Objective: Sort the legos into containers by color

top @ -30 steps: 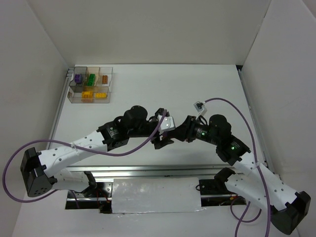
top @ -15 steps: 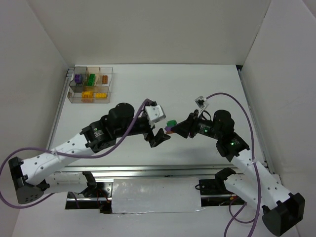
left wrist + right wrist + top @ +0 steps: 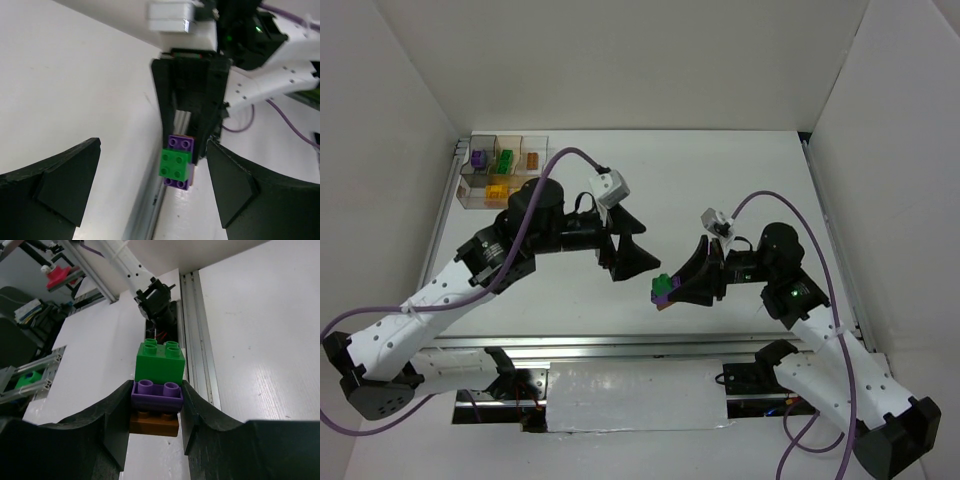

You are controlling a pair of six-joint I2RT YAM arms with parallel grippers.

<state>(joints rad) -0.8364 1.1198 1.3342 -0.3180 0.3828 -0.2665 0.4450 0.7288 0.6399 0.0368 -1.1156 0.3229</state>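
My right gripper (image 3: 672,287) is shut on a small stack of legos (image 3: 663,289) and holds it above the table. In the right wrist view the stack is a green brick (image 3: 160,363) on a purple brick (image 3: 157,395) on a brown brick (image 3: 154,424); the fingers (image 3: 112,420) clamp the purple one. My left gripper (image 3: 626,246) is open and empty, up and to the left of the stack. Its wrist view shows the stack (image 3: 176,163) between the wide-apart fingers (image 3: 55,187), farther off. The clear organizer tray (image 3: 542,148) stands at the far left with sorted bricks in its compartments.
In the tray I see a purple brick (image 3: 477,158), a green one (image 3: 505,160), a brown-orange one (image 3: 532,160) and an orange one (image 3: 497,189). My left arm (image 3: 525,215) hangs over the tray's near right corner. White walls enclose the table; a metal rail (image 3: 620,343) runs along the near edge.
The two grippers were together at the table's middle; now they are apart. My left gripper opened and drew back up and left. My right gripper kept the stack and moved toward the near edge.
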